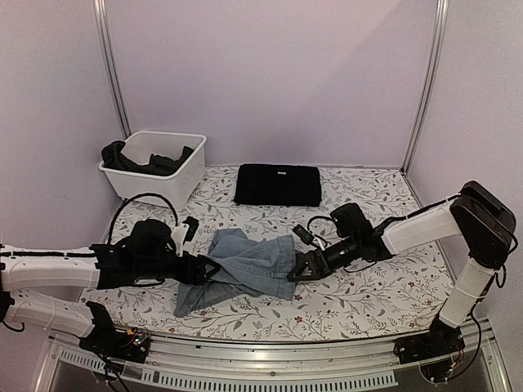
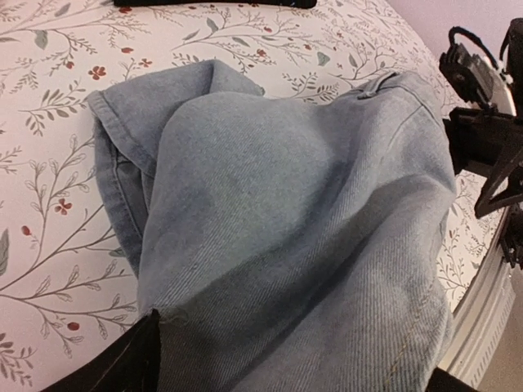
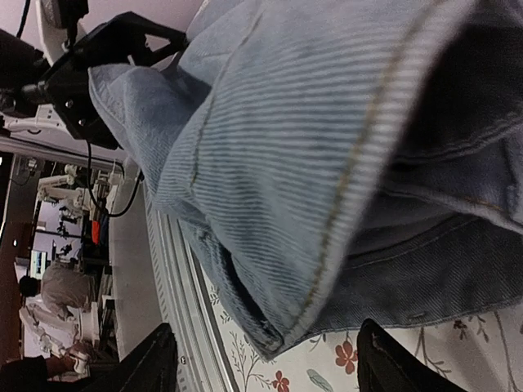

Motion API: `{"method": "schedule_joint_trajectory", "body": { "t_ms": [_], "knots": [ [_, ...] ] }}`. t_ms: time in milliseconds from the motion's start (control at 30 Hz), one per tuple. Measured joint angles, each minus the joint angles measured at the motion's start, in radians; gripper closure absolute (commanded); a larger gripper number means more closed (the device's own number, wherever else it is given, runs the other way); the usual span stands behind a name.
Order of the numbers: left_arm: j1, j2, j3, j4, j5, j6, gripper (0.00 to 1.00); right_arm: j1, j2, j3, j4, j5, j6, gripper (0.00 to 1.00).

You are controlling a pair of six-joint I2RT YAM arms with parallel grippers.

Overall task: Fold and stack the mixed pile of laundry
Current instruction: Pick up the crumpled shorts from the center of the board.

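Denim jeans lie bunched just beyond the right tool's parted fingers.

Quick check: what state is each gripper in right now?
Left gripper: open, fingers spread wide with the jeans between them.
Right gripper: open, jeans edge between its fingers, not clamped.
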Motion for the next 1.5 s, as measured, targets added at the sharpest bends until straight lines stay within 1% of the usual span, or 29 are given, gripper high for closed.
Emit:
{"method": "schedule_joint_trajectory", "body": {
  "t_ms": [67,100,133,167,200,333,400,533,600,667,767,833,967,1067,1167,1267,1333,1400,1500],
  "knots": [
    [0.029,-0.005,-0.001,-0.010,0.014,-0.008,0.16,0.036,0.035,0.016,0.033,-0.019,0.023,0.56],
    [0.042,-0.006,-0.002,-0.015,0.021,-0.013,0.15,0.048,0.046,0.021,0.046,-0.027,0.040,0.67],
    [0.053,-0.010,-0.003,-0.020,0.026,-0.017,0.15,0.057,0.048,0.024,0.053,-0.031,0.043,0.79],
    [0.065,-0.016,-0.007,-0.024,0.033,-0.023,0.15,0.061,0.047,0.031,0.052,-0.036,0.054,0.94],
    [0.074,-0.024,-0.010,-0.029,0.042,-0.027,0.15,0.060,0.042,0.039,0.049,-0.035,0.055,1.00],
    [0.093,-0.046,-0.012,-0.044,0.061,-0.039,0.11,0.014,-0.041,0.103,-0.037,0.000,0.042,1.00],
    [0.097,-0.057,-0.012,-0.045,0.071,-0.041,0.08,-0.045,-0.127,0.143,-0.091,0.032,0.028,1.00],
    [0.098,-0.060,-0.011,-0.014,0.111,-0.033,0.03,-0.201,-0.315,0.249,-0.182,0.100,-0.001,1.00],
    [0.097,-0.044,-0.011,-0.007,0.130,-0.021,0.02,-0.261,-0.376,0.312,-0.222,0.129,-0.018,1.00],
    [0.078,-0.012,-0.002,0.003,0.135,-0.004,0.02,-0.293,-0.406,0.367,-0.250,0.158,-0.037,1.00],
    [0.029,0.045,0.036,0.009,0.125,0.031,0.04,-0.303,-0.425,0.417,-0.289,0.190,-0.067,1.00],
    [0.004,0.072,0.065,0.021,0.121,0.060,0.05,-0.307,-0.425,0.423,-0.316,0.200,-0.086,1.00],
    [0.000,0.082,0.081,0.082,0.099,0.119,0.08,-0.314,-0.423,0.422,-0.384,0.223,-0.113,1.00],
    [0.009,0.101,0.084,0.141,0.094,0.159,0.10,-0.315,-0.423,0.422,-0.405,0.228,-0.123,1.00],
    [0.011,0.187,0.100,0.224,0.091,0.192,0.13,-0.315,-0.423,0.422,-0.420,0.233,-0.132,1.00],
    [0.012,0.283,0.104,0.302,0.076,0.210,0.21,-0.315,-0.423,0.425,-0.432,0.237,-0.137,1.00],
    [0.013,0.353,0.104,0.369,0.063,0.215,0.25,-0.315,-0.423,0.436,-0.444,0.238,-0.138,1.00],
    [0.014,0.415,0.098,0.455,0.060,0.205,0.25,-0.315,-0.423,0.453,-0.455,0.238,-0.137,1.00],
    [0.015,0.490,0.052,0.631,0.072,0.171,0.25,-0.315,-0.424,0.480,-0.466,0.233,-0.137,1.00]
  ]
}}
